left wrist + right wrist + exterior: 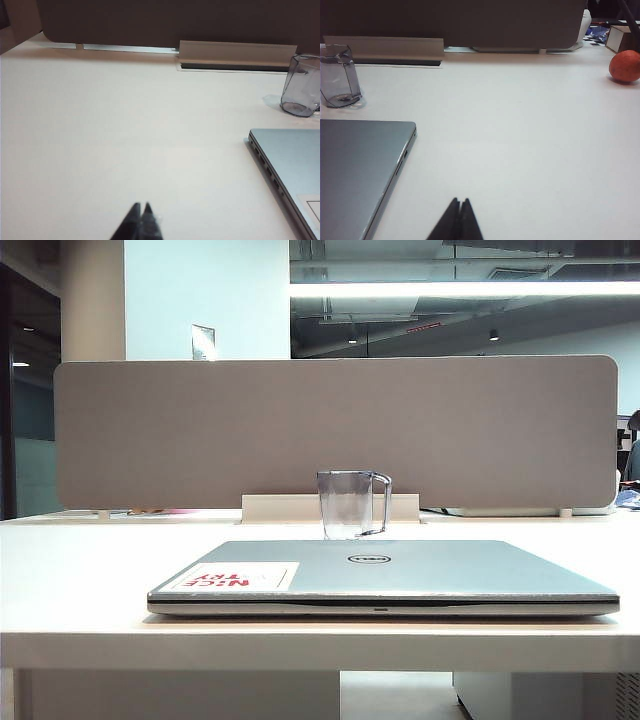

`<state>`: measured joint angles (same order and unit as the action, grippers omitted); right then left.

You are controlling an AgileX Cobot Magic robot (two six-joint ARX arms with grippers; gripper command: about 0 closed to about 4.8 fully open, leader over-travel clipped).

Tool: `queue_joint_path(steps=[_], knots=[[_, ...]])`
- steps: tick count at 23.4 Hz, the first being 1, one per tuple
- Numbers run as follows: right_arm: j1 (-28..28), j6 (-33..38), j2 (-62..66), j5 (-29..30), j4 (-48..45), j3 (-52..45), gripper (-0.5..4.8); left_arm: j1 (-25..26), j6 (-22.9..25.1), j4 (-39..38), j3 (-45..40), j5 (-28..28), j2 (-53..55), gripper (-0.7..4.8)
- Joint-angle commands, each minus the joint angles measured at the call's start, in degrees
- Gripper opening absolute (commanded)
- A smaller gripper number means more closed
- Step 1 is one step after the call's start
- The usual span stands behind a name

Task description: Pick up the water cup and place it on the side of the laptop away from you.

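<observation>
Judging the cup (347,504) behind the laptop (380,576), toward the table's (80,580) far edge, as light, stiff, slick and breakable, I'd pinch its wall opposite the handle — both my left gripper (140,209) and right gripper (460,204) hang empty, fingers pressed together, over bare tabletop.

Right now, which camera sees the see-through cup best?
The exterior view: the water cup stands whole behind the laptop, handle showing. The left wrist view cuts it off at the edge; the right wrist view shows it in a corner.

right gripper (460,202) fingers pressed together above table (530,130); water cup (339,75) beyond laptop (357,165).
</observation>
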<state>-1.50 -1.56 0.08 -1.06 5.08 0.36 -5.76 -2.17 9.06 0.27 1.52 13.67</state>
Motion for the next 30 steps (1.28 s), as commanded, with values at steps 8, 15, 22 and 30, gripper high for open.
queue_joint_path(steps=[8,15,22,30], knots=[[0.0,-0.17,-0.09,-0.13,-0.59,-0.33,-0.01,2.03,0.24,-2.47,0.17,-0.26,-3.76,-0.05],[-0.02,-0.17,-0.09,-0.15,-0.57,-0.33,-0.01,4.76,-2.14,-10.36,0.17,-0.28,-13.46,-0.05],[-0.02,-0.17,-0.02,-0.31,-0.52,-0.33,-0.01,4.68,-1.55,-13.33,0.17,-0.26,-13.46,-0.05],[-0.02,-0.17,-0.02,-0.31,-0.52,-0.33,-0.01,4.68,0.28,-13.46,0.17,-0.28,-13.46,-0.05]])
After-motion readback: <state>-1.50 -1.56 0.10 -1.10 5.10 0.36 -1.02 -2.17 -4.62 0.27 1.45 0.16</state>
